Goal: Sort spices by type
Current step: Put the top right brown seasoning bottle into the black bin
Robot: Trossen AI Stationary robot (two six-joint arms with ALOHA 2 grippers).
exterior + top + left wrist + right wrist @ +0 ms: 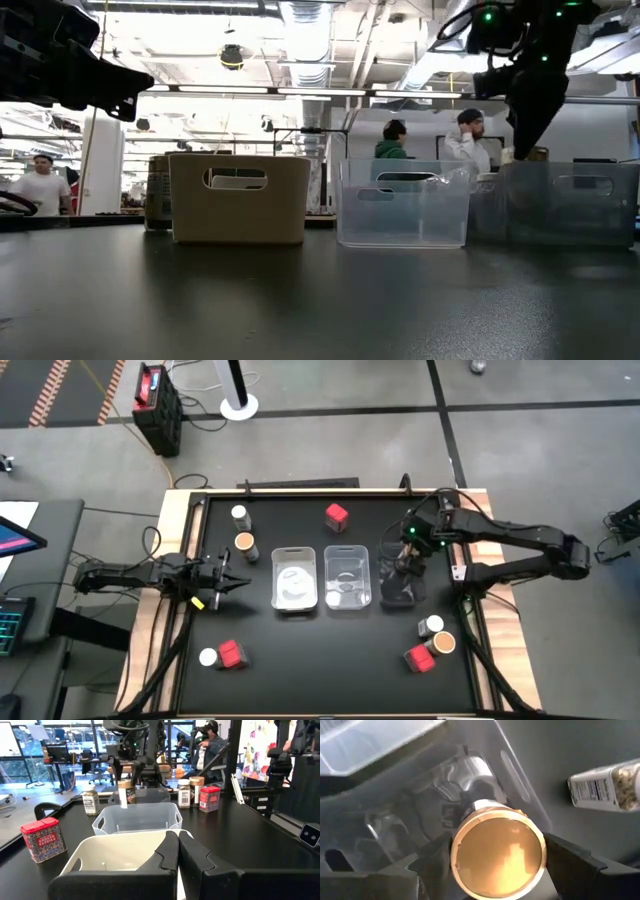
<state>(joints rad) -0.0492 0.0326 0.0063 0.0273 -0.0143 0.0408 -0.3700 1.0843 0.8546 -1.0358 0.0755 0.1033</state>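
Right wrist view: right gripper (495, 862) clamped on a tan-lidded jar (496, 857), hovering over the dark tray (398, 585) at three o'clock. Left gripper (232, 581) closed, empty, parked at nine o'clock. Sorting barely begun: remaining spices scattered toward the corners, two central trays (295, 578) apparently empty.

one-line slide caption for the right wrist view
Right gripper holds a tan-lidded jar over a dark tray.
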